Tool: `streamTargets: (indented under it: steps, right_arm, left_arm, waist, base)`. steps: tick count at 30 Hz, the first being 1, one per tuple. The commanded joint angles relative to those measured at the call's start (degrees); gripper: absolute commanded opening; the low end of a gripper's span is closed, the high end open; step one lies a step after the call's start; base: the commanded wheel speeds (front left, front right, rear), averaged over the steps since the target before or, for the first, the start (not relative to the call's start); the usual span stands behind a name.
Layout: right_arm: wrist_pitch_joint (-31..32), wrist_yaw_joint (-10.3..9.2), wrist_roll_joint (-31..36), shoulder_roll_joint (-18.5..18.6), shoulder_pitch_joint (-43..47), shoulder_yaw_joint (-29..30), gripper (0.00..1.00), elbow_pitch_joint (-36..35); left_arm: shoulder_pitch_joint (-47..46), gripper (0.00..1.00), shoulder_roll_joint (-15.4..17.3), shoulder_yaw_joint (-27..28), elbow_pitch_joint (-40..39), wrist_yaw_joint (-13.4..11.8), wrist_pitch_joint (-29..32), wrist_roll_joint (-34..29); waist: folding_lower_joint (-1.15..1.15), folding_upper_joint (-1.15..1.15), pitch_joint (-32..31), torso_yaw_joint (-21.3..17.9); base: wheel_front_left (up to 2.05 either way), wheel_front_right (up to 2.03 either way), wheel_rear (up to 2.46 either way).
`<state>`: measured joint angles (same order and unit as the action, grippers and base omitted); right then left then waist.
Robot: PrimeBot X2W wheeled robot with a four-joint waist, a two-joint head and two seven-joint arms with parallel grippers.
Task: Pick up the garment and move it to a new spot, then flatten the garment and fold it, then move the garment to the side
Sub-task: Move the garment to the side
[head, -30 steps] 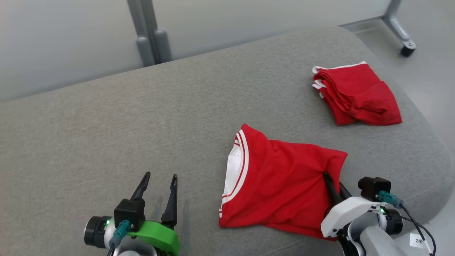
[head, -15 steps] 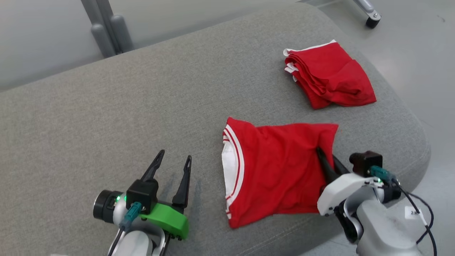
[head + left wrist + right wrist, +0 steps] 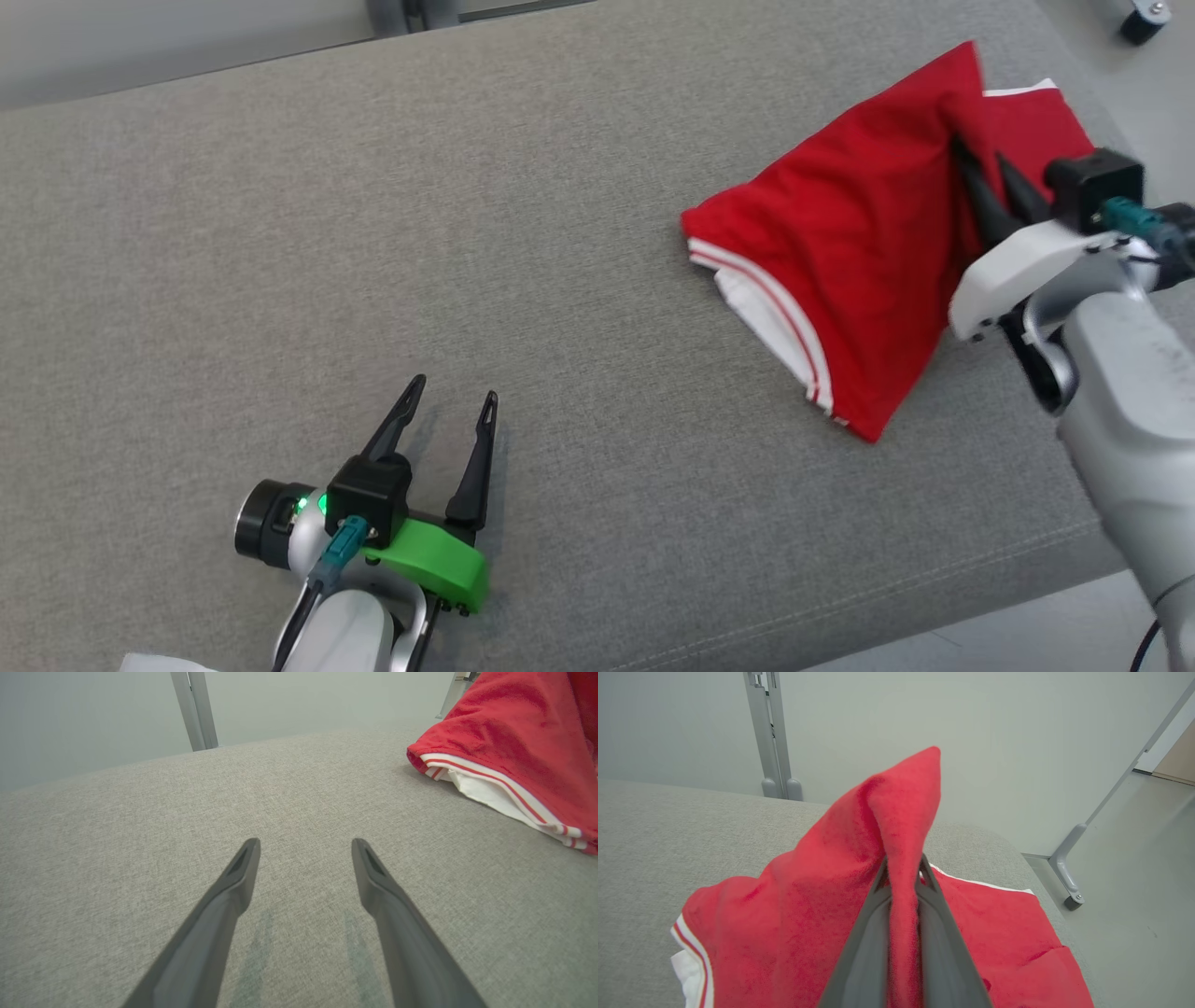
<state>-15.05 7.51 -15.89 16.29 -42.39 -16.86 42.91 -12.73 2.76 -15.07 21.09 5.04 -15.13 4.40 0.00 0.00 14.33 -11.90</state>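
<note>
**Right end effector pinches a raised fold of the red garment at the far right of the desk**

The right end effector [image 3: 978,154] is clamped on the red garment [image 3: 840,252]. In the right wrist view its two dark fingers press together with a ridge of cloth between them, and a peak of fabric stands up above the tips. From that pinch the cloth slopes down toward the robot's left. Its lower part, with the white-and-red striped trim [image 3: 775,317], rests on the grey fabric-covered desk [image 3: 467,187]. So the garment is part lifted and part trailing, near the desk's far right corner. Just beyond the held fold lies a second red garment [image 3: 1036,117], folded flat. The two overlap in the views, but I cannot tell whether they touch.

The left end effector [image 3: 454,390] sits low over bare desk, well apart from the garment. Its fingers are spread wide with nothing between them.

The garment looks light, soft and limp. It sags from the single pinch and will probably not hold its folded shape if dragged far. The layers could slide apart, or the trailing edge could catch on the desk's cloth or on the neighbouring garment. A hold through all layers at a corner or along an edge seems safest. The striped trim looks like the firmest band to grip. This looks like the step of carrying it aside.
</note>
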Motion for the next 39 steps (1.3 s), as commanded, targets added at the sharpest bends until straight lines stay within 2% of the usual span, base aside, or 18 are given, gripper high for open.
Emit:
streamTargets:
  steps: [1,9,14,15,16,17,18,19,25,27,31,34,39]
  right_arm:
    - [-0.1,-0.07,0.8,2.3,-2.4,1.1,0.00,1.3]
    - [0.8,-0.08,1.1,11.8,-9.5,2.5,0.00,9.2]
    - [3.2,-0.08,2.1,16.4,-14.4,2.7,0.00,14.4]
    - [3.5,-0.08,2.2,16.7,-15.1,3.1,0.13,15.6]
    - [3.5,-0.08,2.2,16.7,-15.1,3.1,0.13,15.6]
    - [3.9,-0.08,3.1,17.3,-15.6,3.3,0.37,16.7]
    - [4.0,-0.09,3.9,18.1,-16.1,3.6,0.85,17.9]
    - [4.2,-0.10,4.0,18.5,-16.6,4.8,1.00,19.4]
    - [0.6,-0.10,11.1,21.1,-18.1,13.1,1.00,24.7]
    - [0.1,-0.09,13.4,20.2,-17.5,16.6,1.00,24.4]
    - [-0.2,-0.09,17.5,15.3,-14.3,21.4,1.00,17.9]
    - [-0.1,-0.09,19.4,9.8,-10.0,23.1,1.00,12.1]
    - [-0.2,-0.09,18.6,1.4,-2.6,22.2,1.00,5.5]
  left_arm:
    - [-1.1,1.00,0.3,0.0,-0.2,-0.1,0.0,0.3]
    - [-1.3,1.00,0.3,-0.1,-0.2,0.6,0.0,0.2]
    - [-2.1,1.00,0.3,0.1,-0.6,0.9,0.0,-0.4]
    - [-2.1,1.00,0.3,0.2,-0.6,0.9,0.0,-0.6]
    - [-2.1,1.00,0.3,0.2,-0.6,0.9,0.0,-0.6]
    - [-2.3,1.00,0.3,0.2,-0.5,0.9,0.0,-0.6]
    - [-2.5,1.00,0.3,0.2,-0.6,0.9,0.0,-0.6]
    - [-2.6,1.00,0.3,0.3,-0.7,0.7,0.0,-0.6]
    - [-3.5,1.00,0.3,0.6,-1.1,0.1,0.0,-0.8]
    - [-3.6,1.00,0.3,0.9,-1.1,-0.3,0.0,-0.9]
    - [-3.0,1.00,0.3,2.1,-0.8,-1.9,0.0,-1.0]
    - [-2.2,1.00,0.3,2.9,-1.1,-2.7,0.0,-1.0]
    - [-0.4,1.00,0.3,3.7,-1.4,-3.1,0.0,-0.3]
  waist:
    - [0.00,0.00,2.1,3.0]
    - [0.00,0.00,2.6,5.5]
    - [0.00,0.00,4.6,7.6]
    - [0.00,0.00,4.9,8.0]
    - [0.00,0.00,4.9,8.0]
    - [0.00,0.00,5.3,8.4]
    - [0.00,0.00,5.7,8.7]
    - [0.00,0.00,6.1,9.2]
    - [0.00,0.00,7.6,11.0]
    - [0.00,0.00,7.6,11.3]
    - [0.00,0.00,6.5,11.5]
    - [0.00,0.00,5.0,11.2]
    - [0.00,0.00,1.8,10.7]
  base:
    - [0.00,0.00,0.00]
    - [0.00,0.00,0.00]
    - [0.00,0.00,0.00]
    - [0.00,0.00,0.00]
    - [0.00,0.00,0.00]
    - [0.00,0.00,0.00]
    - [0.00,0.00,0.00]
    - [0.00,0.00,0.00]
    - [0.00,0.00,0.00]
    - [0.00,0.00,0.00]
    - [0.00,0.00,0.00]
    - [0.00,0.00,0.00]
    - [0.00,0.00,0.00]
